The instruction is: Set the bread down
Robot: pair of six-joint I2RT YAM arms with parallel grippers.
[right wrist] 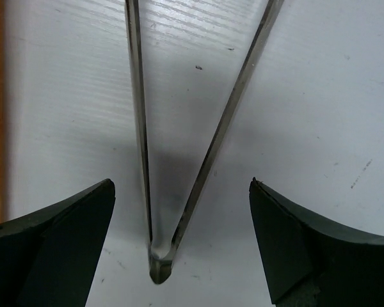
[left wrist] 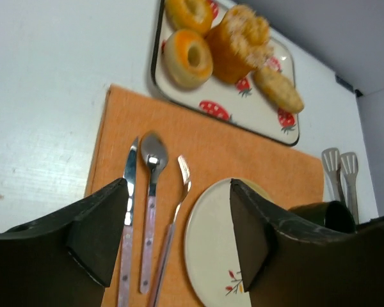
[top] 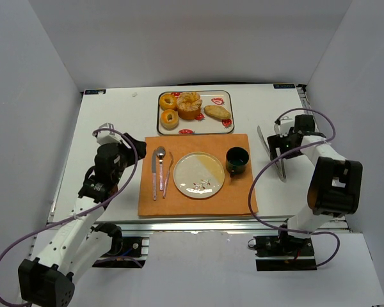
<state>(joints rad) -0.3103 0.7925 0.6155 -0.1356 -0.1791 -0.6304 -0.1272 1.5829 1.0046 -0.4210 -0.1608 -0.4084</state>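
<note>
The bread, a long golden roll (top: 217, 112), lies at the right end of the strawberry-print tray (top: 195, 130); it also shows in the left wrist view (left wrist: 278, 89). Metal tongs (top: 281, 169) lie on the white table right of the placemat. In the right wrist view their two arms spread upward from the hinge end (right wrist: 159, 268). My right gripper (top: 280, 144) is open and hovers over the tongs, its fingers astride the hinge end (right wrist: 180, 185), touching nothing. My left gripper (top: 130, 155) is open and empty at the placemat's left edge, above the cutlery (left wrist: 177, 192).
The tray also holds two doughnuts (top: 169, 110) and a sugared muffin (top: 189, 105). An orange placemat (top: 237, 198) carries a knife (top: 154, 173), spoon (top: 160, 163), fork (top: 168, 176), cream plate (top: 198, 174) and dark cup (top: 237, 160). White walls enclose the table.
</note>
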